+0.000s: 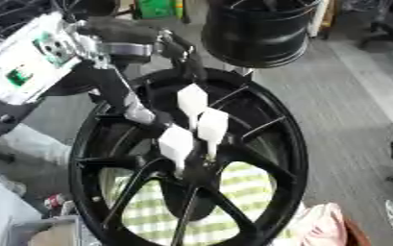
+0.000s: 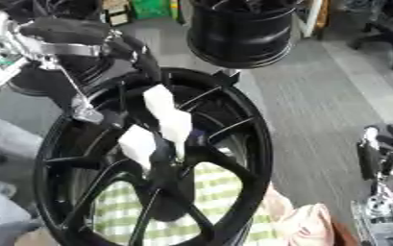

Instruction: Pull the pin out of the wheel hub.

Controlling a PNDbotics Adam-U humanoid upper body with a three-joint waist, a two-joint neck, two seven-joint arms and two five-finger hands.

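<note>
Robot left arm, nearest item: grey and black links with a white circuit-board housing [image 1: 27, 60], entering above and left of the wheel hub [image 1: 191, 158]. Left hand [image 1: 191, 122]: dark fingers held apart above and left of the hub's centre, not pinching anything.

Wheel hub: large black multi-spoke rim [image 1: 296, 158], lying roughly flat, seen from above; judged so placed to expose its centre to the hand.

Pin: three white block-headed pins stand in plain view at the hub's centre. None is gripped.

Right hand [image 2: 383, 158]: dark mechanism with pale parts at the right edge, well right of the hub; finger state cannot be told.

Surroundings: second black rim [image 1: 258, 33] beyond the hub; green-and-white checked cloth [image 1: 233, 192] visible through the spokes; pink fabric [image 1: 325, 228] below right of the hub; grey floor [image 1: 342, 105] to the right.

Obstructions: spokes crowd the centre.
</note>
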